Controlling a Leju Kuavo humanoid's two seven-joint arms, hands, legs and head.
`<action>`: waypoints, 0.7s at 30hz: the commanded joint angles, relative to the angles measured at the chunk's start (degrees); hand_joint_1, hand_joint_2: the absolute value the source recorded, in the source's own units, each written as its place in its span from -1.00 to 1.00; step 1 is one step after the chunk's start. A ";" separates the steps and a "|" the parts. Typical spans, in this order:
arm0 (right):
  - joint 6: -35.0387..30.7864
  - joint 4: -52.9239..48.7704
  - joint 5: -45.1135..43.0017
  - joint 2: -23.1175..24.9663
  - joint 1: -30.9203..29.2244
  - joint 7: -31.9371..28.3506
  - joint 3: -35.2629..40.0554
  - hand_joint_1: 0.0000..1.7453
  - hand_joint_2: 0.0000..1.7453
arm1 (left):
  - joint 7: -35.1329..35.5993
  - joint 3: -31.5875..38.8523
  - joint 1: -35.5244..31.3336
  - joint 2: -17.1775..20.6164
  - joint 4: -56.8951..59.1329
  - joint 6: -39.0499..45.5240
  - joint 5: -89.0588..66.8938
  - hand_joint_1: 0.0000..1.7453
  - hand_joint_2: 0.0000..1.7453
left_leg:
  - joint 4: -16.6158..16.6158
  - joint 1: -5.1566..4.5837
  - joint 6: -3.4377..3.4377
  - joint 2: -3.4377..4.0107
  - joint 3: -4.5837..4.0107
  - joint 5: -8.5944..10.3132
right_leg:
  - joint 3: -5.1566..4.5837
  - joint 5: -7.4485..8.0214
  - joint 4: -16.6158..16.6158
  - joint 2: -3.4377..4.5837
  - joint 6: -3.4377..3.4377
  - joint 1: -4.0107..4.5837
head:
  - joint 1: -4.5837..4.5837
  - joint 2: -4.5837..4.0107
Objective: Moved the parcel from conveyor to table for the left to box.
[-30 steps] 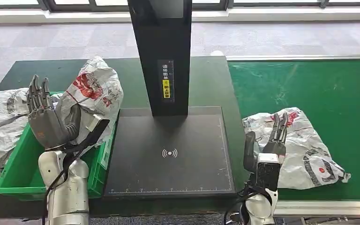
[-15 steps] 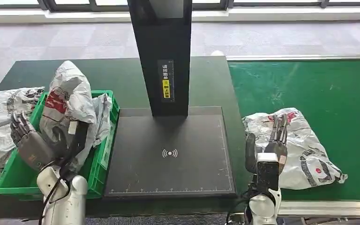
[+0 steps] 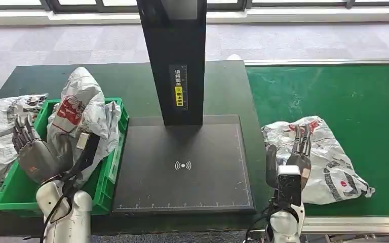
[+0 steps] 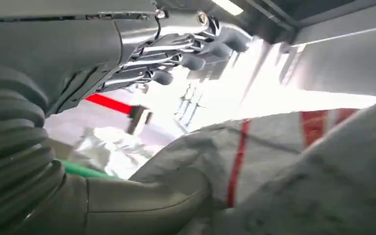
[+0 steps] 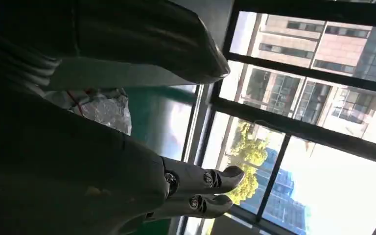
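Landmark for these notes: the black scanner pad (image 3: pixel 182 167) under the dark post (image 3: pixel 174 61).

Your left hand (image 3: pixel 35 154) is low over the green crate (image 3: pixel 10 195), just left of the pad. It is pressed against the side of a white parcel with red print (image 3: pixel 78 119) that stands up tall in the crate. In the left wrist view the thumb (image 4: pixel 147 200) lies against the bag's skin while the fingers (image 4: pixel 191 61) reach past it, apart. Read that as a loose, open cradle, not a firm hold.

Another grey bag (image 3: pixel 0 131) lies further left of the pad, outside the crate.

Your right hand (image 3: pixel 294 154) is just right of the pad, at the edge of the green belt (image 3: pixel 344 91). Its fingers point straight and close together over the near edge of the next parcel (image 3: pixel 324 152), which lies flat on the belt. Whether they touch the bag, you cannot tell. It holds nothing; thumb set apart.

Risks, as I judge them:
- The boxed parcel stands upright and leans on the crate's rim nearest the pad. Pull the left hand away fast and it could tip onto the pad or the table.
- The belt parcel is slack and crumpled. A shallow pinch at its edge may take only loose film, and the bag could slide out mid-carry.
- A low carry toward the pad risks snagging on the pad's raised edge or brushing the post.
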 commanded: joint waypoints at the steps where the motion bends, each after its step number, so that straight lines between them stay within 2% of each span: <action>1: -0.25 3.49 -0.11 1.96 -2.26 0.04 -6.39 -1.00 -1.00 | -1.69 4.37 -1.83 -2.69 0.41 -0.04 1.05 -1.00 1.00 | -0.02 0.01 0.06 0.15 0.11 -0.02 | 0.14 -0.02 -0.06 -0.21 -0.06 0.07 | 0.00 0.00; 10: -0.25 3.49 -0.11 1.96 -2.26 0.04 -6.39 -1.00 -1.00 | -1.69 4.37 -1.83 -2.69 0.41 -0.04 1.05 -1.00 1.00 | -0.06 -0.01 0.09 0.23 0.21 -0.04 | 0.24 -0.04 -0.09 -0.35 -0.09 0.09 | 0.00 0.00; 11: -1.33 2.88 -0.98 1.58 -1.47 0.04 -6.77 -1.00 -1.00 | -16.09 -3.38 -1.18 -1.57 8.43 -6.97 15.45 -1.00 1.00 | -0.09 0.00 0.10 0.28 0.27 -0.04 | 0.31 -0.04 -0.12 -0.39 -0.11 0.11 | 0.00 0.00; 12: -1.19 2.31 -2.35 0.53 -0.67 0.04 -6.52 -1.00 -1.00 | -26.16 -7.15 -0.06 -2.29 7.90 -10.29 33.46 -1.00 1.00 | -0.08 0.01 0.10 0.27 0.24 -0.04 | 0.29 -0.04 -0.12 -0.38 -0.10 0.11 | 0.00 0.00; 13: -1.10 1.98 -2.92 0.14 -0.33 0.04 -6.77 -1.00 -1.00 | -27.23 -10.12 1.51 -2.51 5.93 -13.37 37.08 -1.00 1.00 | -0.11 -0.04 0.08 -0.16 0.15 0.05 | 0.28 -0.06 -0.11 -0.54 -0.04 0.02 | 0.00 0.00; 14: -1.13 2.10 -3.45 -0.23 -0.27 0.04 -6.94 -1.00 -1.00 | -27.81 -12.67 3.04 -2.30 4.14 -16.27 40.60 -1.00 1.00 | -0.16 -0.05 0.12 -0.21 0.23 0.06 | 0.39 -0.09 -0.18 -0.75 -0.05 0.04 | 0.00 0.00; 15: -1.15 2.48 -3.71 -0.32 -0.46 0.04 -7.49 -1.00 -1.00 | -29.30 -14.21 4.30 -1.91 2.85 -19.50 43.98 -1.00 1.00 | -0.07 -0.04 0.08 -0.21 0.13 0.04 | 0.20 -0.08 -0.12 -0.54 -0.02 0.02 | 0.00 0.00; 18: -2.29 4.79 -3.36 -1.00 -1.94 0.04 -8.66 -1.00 -1.00 | -32.33 -15.96 6.04 -0.73 1.34 -24.70 49.82 -1.00 1.00 | -0.11 -0.02 0.15 0.03 0.29 -0.03 | 0.39 -0.07 -0.24 -0.55 -0.04 0.09 | 0.02 0.00; 20: -5.31 8.56 -0.24 -1.86 -3.92 0.04 -9.74 -1.00 -1.00 | -33.56 -16.20 6.48 -0.10 1.07 -26.60 51.53 -1.00 1.00 | -0.20 -0.12 0.14 0.20 0.34 -0.03 | 0.38 -0.04 -0.21 -0.32 -0.03 -0.05 | 0.02 0.00; 21: -10.96 14.36 6.41 -2.54 -6.25 0.04 -11.62 -1.00 -1.00 | -34.82 -16.39 7.03 0.12 0.50 -28.04 53.29 -1.00 1.00 | -0.21 -0.04 0.14 0.27 0.34 -0.02 | 0.44 0.03 -0.30 -0.30 -0.04 0.04 | 0.02 0.00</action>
